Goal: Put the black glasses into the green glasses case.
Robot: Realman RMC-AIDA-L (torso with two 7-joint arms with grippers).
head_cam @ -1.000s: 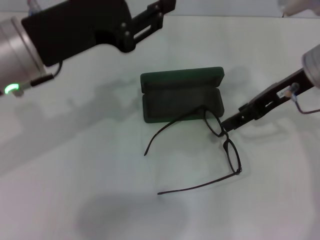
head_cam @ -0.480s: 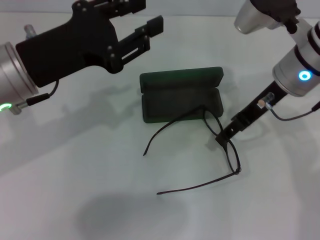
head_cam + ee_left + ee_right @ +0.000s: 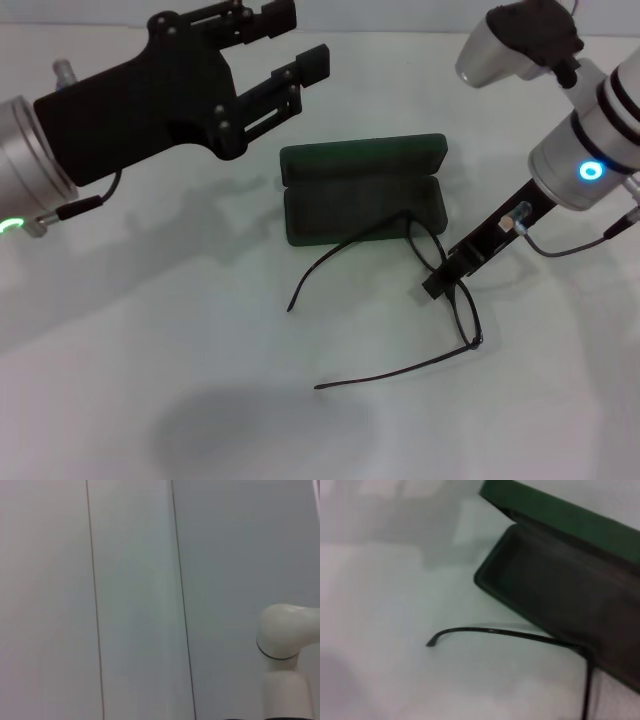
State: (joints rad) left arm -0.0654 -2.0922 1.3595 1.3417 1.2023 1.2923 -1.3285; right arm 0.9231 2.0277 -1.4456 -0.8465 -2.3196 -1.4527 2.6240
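Note:
The black glasses (image 3: 466, 312) lie unfolded on the white table, both temple arms stretched toward my left. One lens rests against the right front corner of the green glasses case (image 3: 360, 205), which lies open with its lid at the back. My right gripper (image 3: 438, 282) reaches down to the frame at the bridge between the lenses. My left gripper (image 3: 288, 48) is open and empty, held high above the table to the back left of the case. The right wrist view shows the open case (image 3: 555, 575) and one temple arm (image 3: 495, 631) in front of it.
The white table (image 3: 200, 380) carries nothing else near the case. The left wrist view shows only a pale wall and a white robot joint (image 3: 285, 630).
My right arm has swung in, and its gripper tip has slid from beside the upper lens down to the bridge. My left gripper has dropped lower and moved slightly. The glasses and case have stayed put.

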